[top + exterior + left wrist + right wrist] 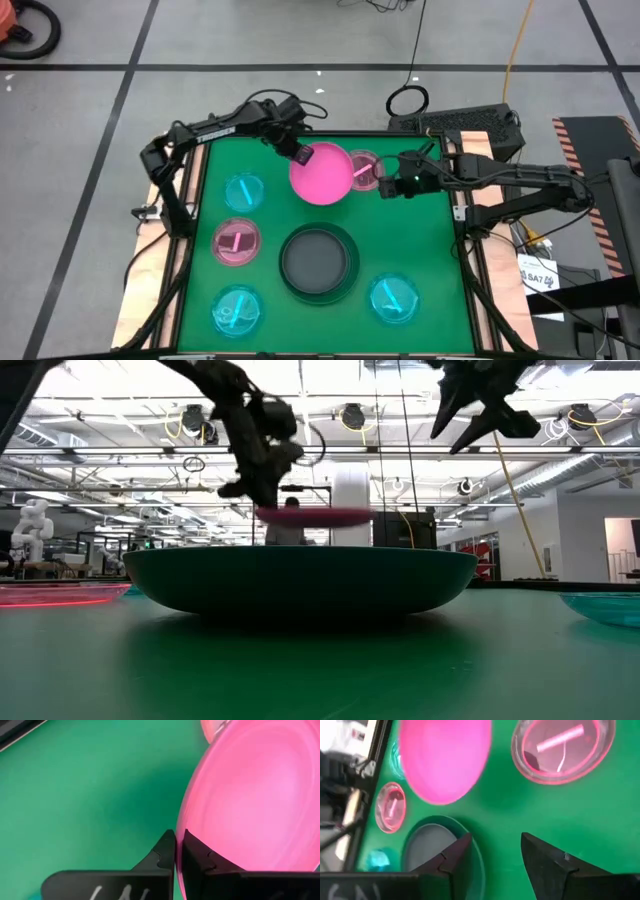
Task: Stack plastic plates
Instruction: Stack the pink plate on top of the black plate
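Note:
My left gripper (300,155) is shut on the hot pink plate (320,176), which hangs in the air over the far middle of the green mat. In the low view the hot pink plate (312,516) floats level above the dark green plate (300,580). The black plate (318,258) lies inside the dark green plate (349,283) at the mat's near middle. My right gripper (386,187) is open and hovers beside a small translucent pink plate (365,170), touching nothing. In the right wrist view its fingers (492,855) stand apart above bare mat. My left gripper (176,837) pinches the hot pink plate's rim (183,820) between its two fingers, on the plate's far-left edge. The fingers come slanting down from the table's far-left side. The plate (250,805) is lifted clear of the mat and sits about level.
Three small cyan plates lie on the mat at left (243,190), near left (237,310) and near right (393,297). A second small pink plate (237,242) lies left of the dark green one. Raised black edges (463,215) border the mat.

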You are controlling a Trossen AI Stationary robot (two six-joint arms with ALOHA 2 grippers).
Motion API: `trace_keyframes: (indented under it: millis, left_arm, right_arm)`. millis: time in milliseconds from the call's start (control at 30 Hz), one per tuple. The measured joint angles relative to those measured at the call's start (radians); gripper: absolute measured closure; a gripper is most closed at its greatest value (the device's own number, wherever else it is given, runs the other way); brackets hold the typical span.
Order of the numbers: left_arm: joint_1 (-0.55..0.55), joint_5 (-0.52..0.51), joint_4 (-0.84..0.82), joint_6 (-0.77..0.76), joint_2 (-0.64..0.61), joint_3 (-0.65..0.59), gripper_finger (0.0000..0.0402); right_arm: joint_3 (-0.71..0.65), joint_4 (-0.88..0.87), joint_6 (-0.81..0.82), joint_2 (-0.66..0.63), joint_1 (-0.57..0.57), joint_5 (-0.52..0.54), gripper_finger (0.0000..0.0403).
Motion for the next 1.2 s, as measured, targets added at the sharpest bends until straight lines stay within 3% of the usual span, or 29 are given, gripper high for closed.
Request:
trace_keyframes:
  millis: [167, 333, 633, 1200]
  left_arm:
    - [-0.071, 0.0, 0.011, -0.093, -0.053, 0.0, 0.039]
    - [-0.168, -0.03, 0.012, -0.174, -0.076, 0.0, 0.039]
    - [-0.292, -0.079, 0.031, -0.298, -0.06, 0.0, 0.039]
    - [-0.309, -0.105, 0.077, -0.343, -0.035, 0.0, 0.039]
  right_arm:
    - [0.0, 0.083, -0.023, 0.028, -0.074, -0.097, 0.0238]
    - [0.0, 0.119, -0.061, 0.045, -0.119, -0.112, 0.0234]
    - [0.0, 0.126, -0.301, 0.066, -0.139, -0.133, 0.0225]
    - [0.001, 0.168, -0.494, 0.269, -0.139, -0.274, 0.0238]
